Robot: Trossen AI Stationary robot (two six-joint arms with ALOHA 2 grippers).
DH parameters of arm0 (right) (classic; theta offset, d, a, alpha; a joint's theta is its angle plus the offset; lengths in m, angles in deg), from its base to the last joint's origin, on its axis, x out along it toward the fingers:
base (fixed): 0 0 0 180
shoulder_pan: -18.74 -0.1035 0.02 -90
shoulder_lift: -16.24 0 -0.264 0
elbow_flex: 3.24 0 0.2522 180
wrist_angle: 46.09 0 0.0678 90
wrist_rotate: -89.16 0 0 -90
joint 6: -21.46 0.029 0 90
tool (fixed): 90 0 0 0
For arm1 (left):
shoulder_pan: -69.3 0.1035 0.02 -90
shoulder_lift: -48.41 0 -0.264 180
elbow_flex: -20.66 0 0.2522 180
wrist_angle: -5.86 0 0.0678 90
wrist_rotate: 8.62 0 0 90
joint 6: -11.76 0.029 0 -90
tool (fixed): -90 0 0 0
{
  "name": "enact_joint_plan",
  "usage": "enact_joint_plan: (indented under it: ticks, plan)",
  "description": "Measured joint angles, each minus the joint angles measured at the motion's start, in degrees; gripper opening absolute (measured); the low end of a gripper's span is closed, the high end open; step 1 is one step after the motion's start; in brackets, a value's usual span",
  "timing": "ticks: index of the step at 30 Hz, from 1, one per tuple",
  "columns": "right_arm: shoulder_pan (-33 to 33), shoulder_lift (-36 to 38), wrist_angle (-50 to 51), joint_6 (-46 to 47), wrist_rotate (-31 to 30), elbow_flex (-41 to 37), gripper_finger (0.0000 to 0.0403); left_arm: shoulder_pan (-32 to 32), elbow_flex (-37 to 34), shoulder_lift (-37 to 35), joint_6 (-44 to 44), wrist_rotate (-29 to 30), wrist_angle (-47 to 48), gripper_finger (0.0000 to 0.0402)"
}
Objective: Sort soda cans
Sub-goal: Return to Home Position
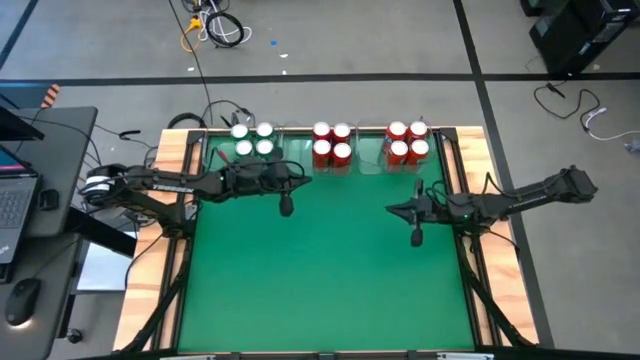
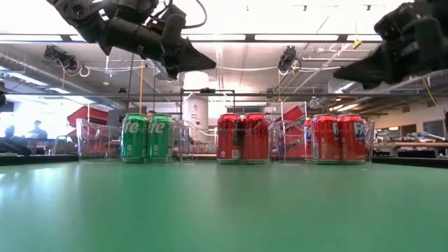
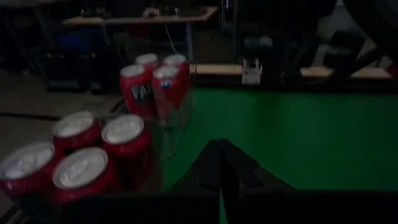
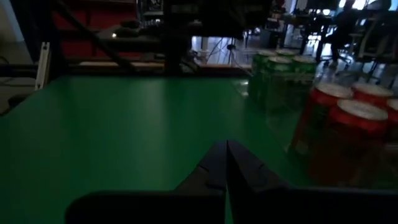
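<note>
Three groups of cans stand upright along the table's far edge, each inside a clear tray: green cans [image 1: 253,140] at the left, red cans [image 1: 332,144] in the middle, red cans [image 1: 408,142] at the right. In the low view they show as green cans [image 2: 148,137] and two red groups [image 2: 242,137] [image 2: 336,138]. My left gripper [image 1: 286,206] hangs shut above the mat, near of the green cans and holding nothing. My right gripper [image 1: 417,237] hangs shut above the mat, near of the right red cans, also holding nothing. Both wrist views show shut fingers [image 3: 220,163] [image 4: 227,163].
The green mat [image 1: 330,270] lies bare between the grippers and toward the near edge. Clear trays [image 2: 94,138] hold the cans at the far edge. Wooden rails [image 1: 170,180] flank the mat. A desk with a laptop and mouse stands off the table's left.
</note>
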Motion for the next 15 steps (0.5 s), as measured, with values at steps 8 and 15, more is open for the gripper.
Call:
enact_joint_plan:
  ticks: [8, 15]
  plan:
    - [2.00, 16.85, 8.44, 3.33, 7.85, -5.11, 0.0000, 0.00, -1.89, -3.56, 0.91, 0.07, -0.73, 0.0000]
    - [4.30, 30.87, 16.02, 0.42, 11.33, -4.89, 0.0000, 0.00, -7.24, -10.71, 0.10, 0.01, -2.63, 0.0000]
